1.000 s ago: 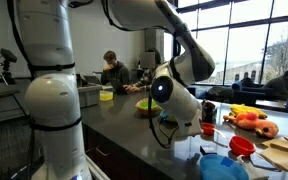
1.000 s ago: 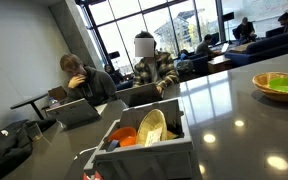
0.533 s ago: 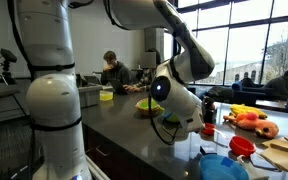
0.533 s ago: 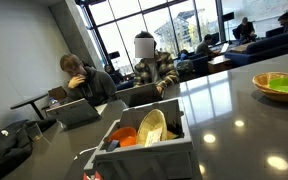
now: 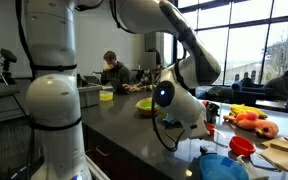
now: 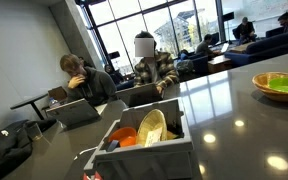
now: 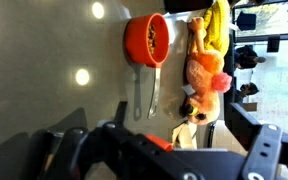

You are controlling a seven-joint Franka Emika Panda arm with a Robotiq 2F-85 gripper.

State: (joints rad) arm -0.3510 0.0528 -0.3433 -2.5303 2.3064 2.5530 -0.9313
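Ahead of gripper [image 7: 169, 150], red pan [image 7: 146, 38], clearly apart

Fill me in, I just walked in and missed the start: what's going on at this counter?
A robot arm is reaching over the dark counter, and its gripper is open and empty. In the wrist view the gripper hangs just short of a small red pan with a metal handle, touching nothing. Beside the pan lie an orange plush toy and a banana. A blue bowl sits close by in an exterior view.
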